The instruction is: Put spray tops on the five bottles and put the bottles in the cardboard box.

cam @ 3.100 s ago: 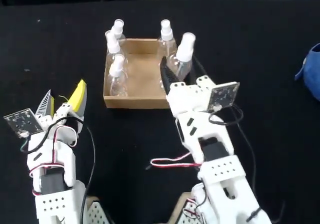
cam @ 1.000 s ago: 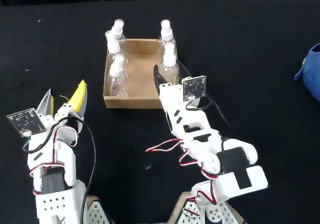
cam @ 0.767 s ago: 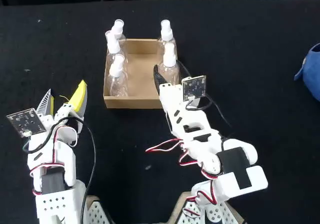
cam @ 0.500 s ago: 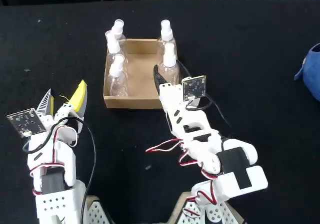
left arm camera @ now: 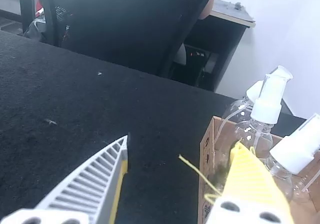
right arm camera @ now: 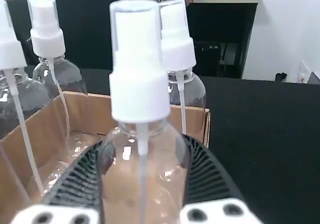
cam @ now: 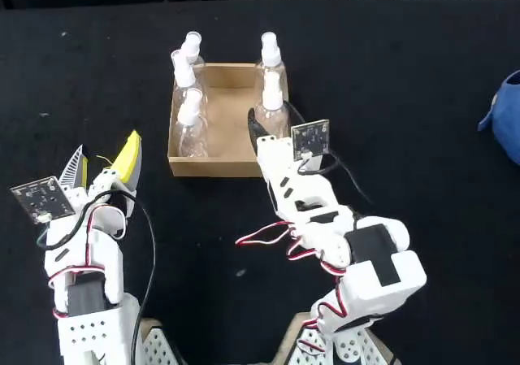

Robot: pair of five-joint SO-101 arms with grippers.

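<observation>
All five bottles (cam: 190, 129) wear spray tops (cam: 270, 46) and stand in the cardboard box (cam: 219, 168). The right gripper (right arm camera: 145, 146) clasps the fifth bottle (cam: 273, 109) at the box's near right (probably only letting go is left). The left gripper (cam: 106, 145) sits spread open, near left.

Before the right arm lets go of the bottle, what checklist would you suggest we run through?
1. Right gripper shut on the clear plastic bottle: ok.
2. White spray top fitted on it: ok.
3. Held bottle upright: ok.
4. Its base resting on the floor of the brown cardboard box: cannot tell.
5. Other four bottles upright with tops on: ok.
6. Left gripper open, away from the box: ok.
</observation>
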